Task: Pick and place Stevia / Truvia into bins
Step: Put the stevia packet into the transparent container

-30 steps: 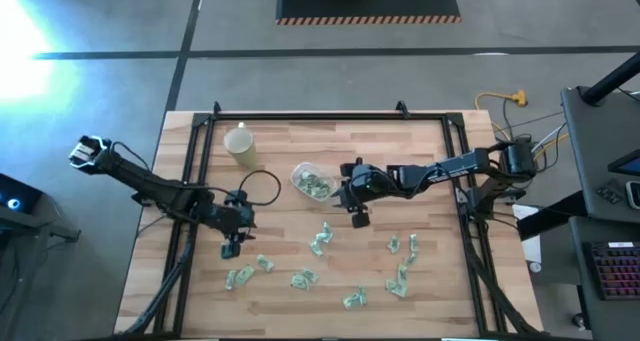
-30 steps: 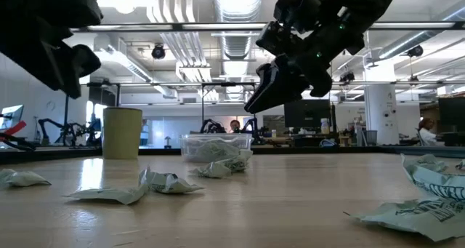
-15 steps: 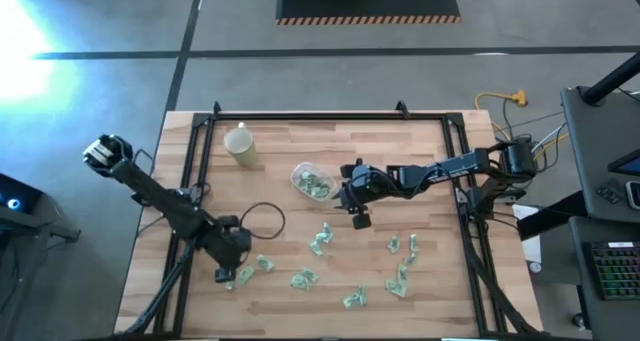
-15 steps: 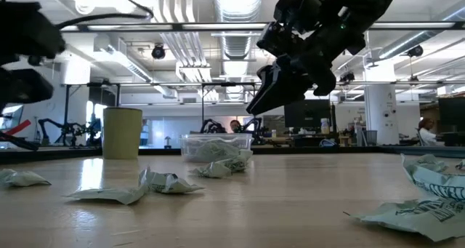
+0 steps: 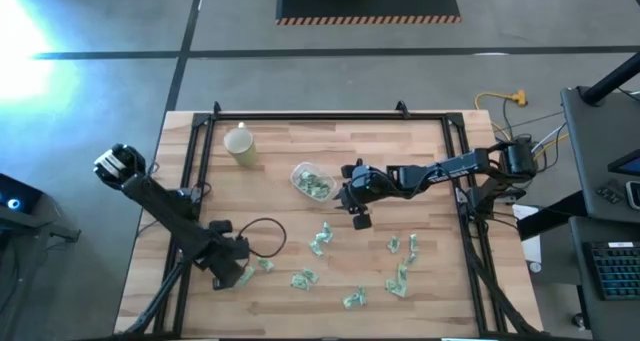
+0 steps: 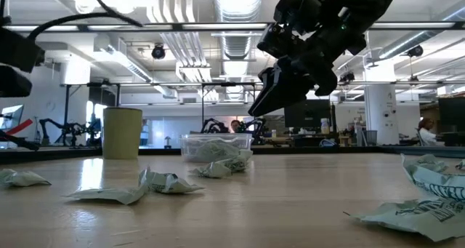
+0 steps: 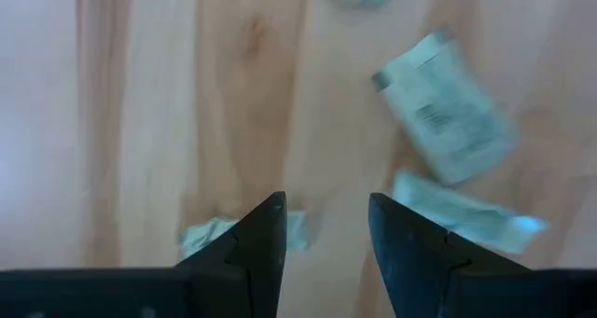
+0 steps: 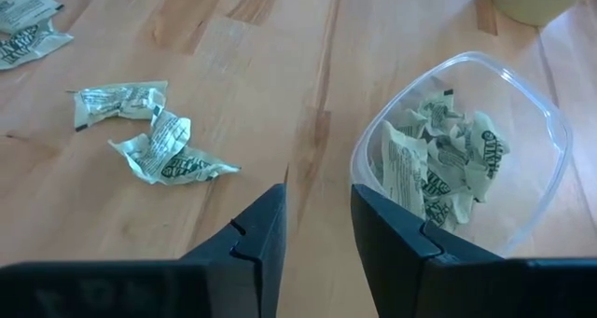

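Near the table's front-left corner I have the left gripper [image 5: 232, 274] low over the wood, fingers apart with nothing between them; in its wrist view a crumpled sachet [image 7: 216, 232] lies just past the fingertips [image 7: 269, 227], partly hidden behind one finger, and two flatter sachets [image 7: 446, 122] lie a little farther off to one side, not touching the gripper. From above, that gripper sits right at the loose sachets [image 5: 262, 265] on the left side of the scatter. Right gripper [image 5: 358, 209] hangs above the table middle, just beside the clear tub [image 5: 297, 171], also with its fingers parted and empty; in the low view it is well off the surface [image 6: 280, 88]. Its wrist view shows the tub [image 8: 552, 159] just beyond one finger, already holding several green-and-white sachets [image 8: 438, 164], and a twisted pair of sachets [image 8: 149, 141] on the bare wood to the other side, apart from the gripper. More sachets [image 5: 402, 266] are strewn across the front half of the wooden table [image 5: 330, 141], some at centre [image 5: 319, 239], some toward the right. A pale yellow cup [image 5: 240, 144] stands at the back left, near the tub but not touching it. In the low view, sachets [image 6: 138, 188] lie flat in the foreground, with the tub [image 6: 216, 145] behind them.
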Robot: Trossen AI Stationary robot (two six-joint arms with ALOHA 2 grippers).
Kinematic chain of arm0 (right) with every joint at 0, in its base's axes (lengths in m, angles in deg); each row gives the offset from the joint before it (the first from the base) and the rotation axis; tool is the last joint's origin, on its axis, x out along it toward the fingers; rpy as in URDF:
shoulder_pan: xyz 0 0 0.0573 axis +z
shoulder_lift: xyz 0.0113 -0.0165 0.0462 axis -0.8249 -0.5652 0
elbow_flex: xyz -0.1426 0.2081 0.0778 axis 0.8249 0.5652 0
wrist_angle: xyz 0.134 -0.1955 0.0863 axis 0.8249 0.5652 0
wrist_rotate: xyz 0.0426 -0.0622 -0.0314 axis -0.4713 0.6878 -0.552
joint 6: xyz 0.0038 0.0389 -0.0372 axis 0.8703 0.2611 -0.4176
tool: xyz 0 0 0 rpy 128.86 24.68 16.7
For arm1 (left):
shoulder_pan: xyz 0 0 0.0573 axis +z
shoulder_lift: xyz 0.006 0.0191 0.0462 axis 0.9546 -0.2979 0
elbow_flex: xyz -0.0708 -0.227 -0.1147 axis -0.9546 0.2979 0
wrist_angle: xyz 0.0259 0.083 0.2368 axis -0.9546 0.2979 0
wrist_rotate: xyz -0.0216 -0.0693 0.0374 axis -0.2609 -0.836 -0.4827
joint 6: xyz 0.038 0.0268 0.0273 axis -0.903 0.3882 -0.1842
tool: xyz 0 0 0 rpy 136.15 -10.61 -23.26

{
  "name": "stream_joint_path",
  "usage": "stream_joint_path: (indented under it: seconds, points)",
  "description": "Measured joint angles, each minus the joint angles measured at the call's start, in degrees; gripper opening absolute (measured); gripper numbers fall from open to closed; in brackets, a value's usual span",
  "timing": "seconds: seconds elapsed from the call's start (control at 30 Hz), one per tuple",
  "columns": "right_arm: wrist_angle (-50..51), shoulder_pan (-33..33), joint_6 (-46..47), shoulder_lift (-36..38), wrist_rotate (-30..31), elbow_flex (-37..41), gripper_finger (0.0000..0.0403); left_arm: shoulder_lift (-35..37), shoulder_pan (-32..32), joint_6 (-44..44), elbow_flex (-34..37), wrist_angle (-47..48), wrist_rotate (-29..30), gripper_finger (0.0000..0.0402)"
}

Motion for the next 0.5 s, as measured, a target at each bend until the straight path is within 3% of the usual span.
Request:
stream_joint_path:
  seconds: [0.5]
  points:
    - [0.0, 0.0, 0.0, 0.0, -0.1, 0.0, 0.0102, -2.5, -0.7, -0.1, 0.3, 4.5, 1.1, 0.0137]
